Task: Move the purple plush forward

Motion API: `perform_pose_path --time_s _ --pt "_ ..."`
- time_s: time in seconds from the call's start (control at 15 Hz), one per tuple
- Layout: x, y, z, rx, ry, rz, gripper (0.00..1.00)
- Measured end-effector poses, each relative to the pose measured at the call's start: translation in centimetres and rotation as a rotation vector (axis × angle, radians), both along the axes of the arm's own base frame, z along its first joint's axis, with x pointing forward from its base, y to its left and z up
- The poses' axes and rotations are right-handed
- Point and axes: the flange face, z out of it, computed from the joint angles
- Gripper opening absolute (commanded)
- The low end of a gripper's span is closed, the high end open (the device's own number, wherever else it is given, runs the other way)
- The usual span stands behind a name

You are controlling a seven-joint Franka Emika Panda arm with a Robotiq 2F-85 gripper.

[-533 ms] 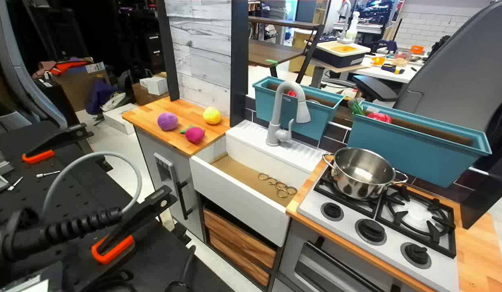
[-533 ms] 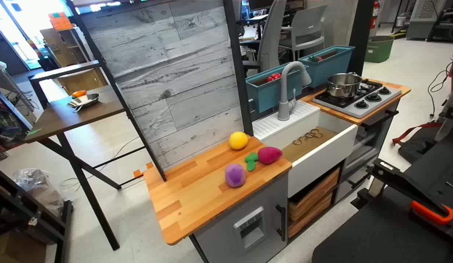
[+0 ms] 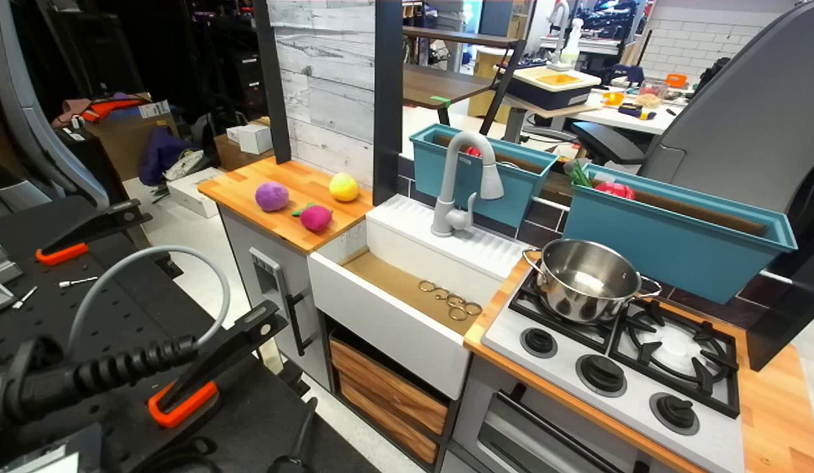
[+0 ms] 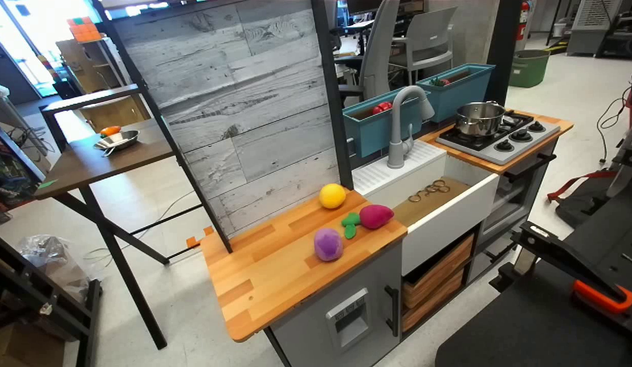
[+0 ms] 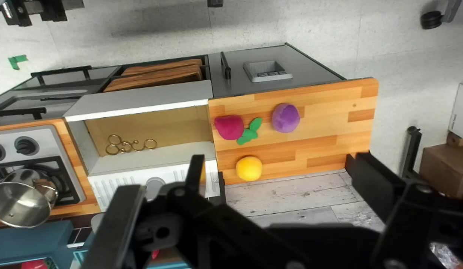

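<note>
1. My gripper [image 5: 275, 161] shows in the wrist view. Its two fingers [image 5: 375, 183] are wide apart, and I have hold of nothing.
2. The purple ball [image 5: 286, 118] sits on the wooden counter [image 5: 328, 127], close to the edge over the gray door [image 5: 309, 71]. I see it in both exterior views too.
3. A pink toy [image 5: 229, 127] lies near the purple ball. Its green leaves [image 5: 247, 137] are between the two, and a bit of bare wood shows between leaves and ball.
4. The yellow ball [image 5: 249, 168] is farther back, near the gray wood wall [image 4: 244, 102].
5. Next to the counter is the white sink [image 4: 448, 219]. Gold rings [image 5: 126, 143] lie on its brown bottom.
6. A gray tap [image 3: 447, 177] stands behind the sink.
7. A shiny pot [image 3: 581, 299] is on the stove [image 3: 564, 348], past the sink.
8. Two blue boxes [image 3: 669, 230] are behind the sink and stove.
</note>
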Motion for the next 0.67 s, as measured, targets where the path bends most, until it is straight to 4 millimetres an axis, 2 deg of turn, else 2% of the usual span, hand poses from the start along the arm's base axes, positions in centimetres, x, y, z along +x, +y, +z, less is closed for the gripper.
perform_pose_path --time_s 0.4,0.53,0.67 --pt "0.0 0.0 -0.1 -0.001 0.003 0.0 1.0" --pt "0.2 0.0 -0.8 -0.005 0.022 0.002 1.0" --pt "0.7 0.3 -2.5 -0.011 0.062 0.008 1.0"
